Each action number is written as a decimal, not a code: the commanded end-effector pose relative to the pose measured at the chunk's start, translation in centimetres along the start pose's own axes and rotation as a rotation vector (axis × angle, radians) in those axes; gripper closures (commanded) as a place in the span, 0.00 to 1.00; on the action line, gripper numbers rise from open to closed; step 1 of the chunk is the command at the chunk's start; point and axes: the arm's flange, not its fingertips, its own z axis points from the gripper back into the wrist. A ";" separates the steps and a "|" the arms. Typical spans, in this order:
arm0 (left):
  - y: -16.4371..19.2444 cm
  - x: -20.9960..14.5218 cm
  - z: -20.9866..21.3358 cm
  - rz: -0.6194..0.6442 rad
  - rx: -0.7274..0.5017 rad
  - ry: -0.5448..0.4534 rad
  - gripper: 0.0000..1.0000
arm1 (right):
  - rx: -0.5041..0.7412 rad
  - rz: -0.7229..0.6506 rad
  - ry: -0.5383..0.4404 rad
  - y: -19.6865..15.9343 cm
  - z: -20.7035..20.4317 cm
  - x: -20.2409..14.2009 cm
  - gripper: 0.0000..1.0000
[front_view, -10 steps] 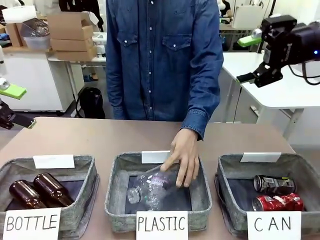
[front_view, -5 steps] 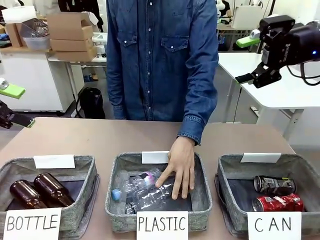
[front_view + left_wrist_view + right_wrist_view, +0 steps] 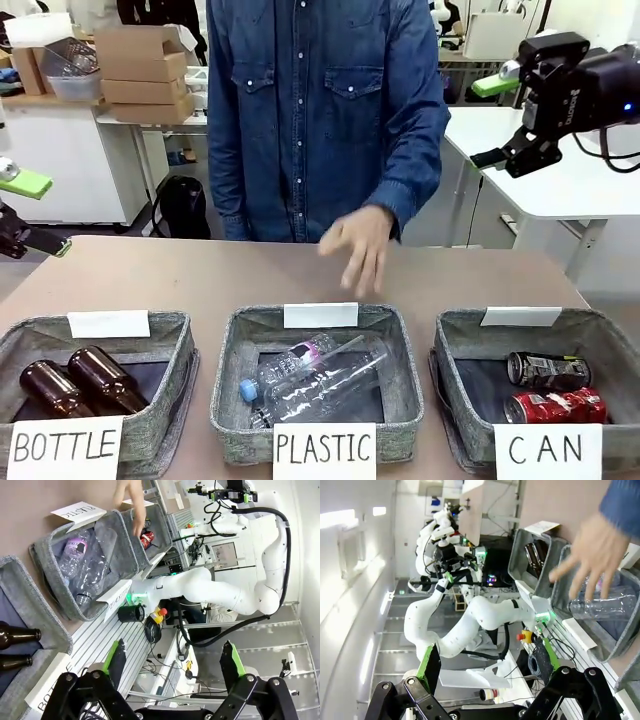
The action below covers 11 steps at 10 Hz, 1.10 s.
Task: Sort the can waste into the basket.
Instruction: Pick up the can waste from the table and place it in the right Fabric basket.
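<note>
Cans both in CAN basket (image 3: 455, 345), front-right of table: black can (image 3: 548, 369) lying on its side toward the back, red dented can (image 3: 556, 405) lying just in front of it, near or touching, can't tell. Basket is grey woven, dark bottom, white sign at front. Middle basket (image 3: 232, 345) signed PLASTIC holds clear plastic bottles (image 3: 310, 375) on their sides. Left basket (image 3: 178, 345) signed BOTTLE has two brown glass bottles (image 3: 75, 385) side by side. Person's hand (image 3: 356, 245) hovers above table behind the PLASTIC basket, fingers down, blurred, touching nothing. Right gripper (image 3: 500, 120) up high at far right, well apart from baskets, jaws spread wide, nothing betw. them. Left gripper (image 3: 22, 212) at far left edge above table, jaws also wide apart, empty. Wrist views agree: green pads (image 3: 116, 656) apart w/ nothing held.
</note>
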 end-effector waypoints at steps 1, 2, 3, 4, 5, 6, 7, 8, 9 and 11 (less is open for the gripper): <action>-0.1 -0.1 0.1 -0.017 -0.023 -0.003 0.01 | 0.007 0.007 0.004 0.0 0.0 0.0 0.00; -0.1 -0.1 0.1 -0.017 -0.023 -0.003 0.01 | 0.007 0.007 0.004 0.0 0.0 0.0 0.00; -0.1 -0.1 0.1 -0.017 -0.023 -0.003 0.01 | 0.007 0.007 0.004 0.0 0.0 0.0 0.00; -0.1 -0.1 0.1 -0.017 -0.023 -0.003 0.01 | 0.007 0.007 0.004 0.0 0.0 0.0 0.00; -0.1 -0.1 0.1 -0.017 -0.023 -0.003 0.01 | 0.007 0.007 0.004 0.0 0.0 0.0 0.00; -0.1 -0.1 0.1 -0.017 -0.023 -0.003 0.01 | 0.007 0.007 0.004 0.0 0.0 0.0 0.00; -0.1 -0.1 0.1 -0.017 -0.023 -0.003 0.01 | 0.007 0.007 0.004 0.0 0.0 0.0 0.00; -0.1 -0.1 0.1 -0.017 -0.023 -0.003 0.01 | 0.007 0.007 0.004 0.0 0.0 0.0 0.00; -0.1 -0.1 0.1 -0.017 -0.023 -0.003 0.01 | 0.007 0.007 0.004 0.0 0.0 0.0 0.00; -0.1 -0.1 0.1 -0.017 -0.023 -0.003 0.01 | 0.007 0.007 0.004 0.0 0.0 0.0 0.00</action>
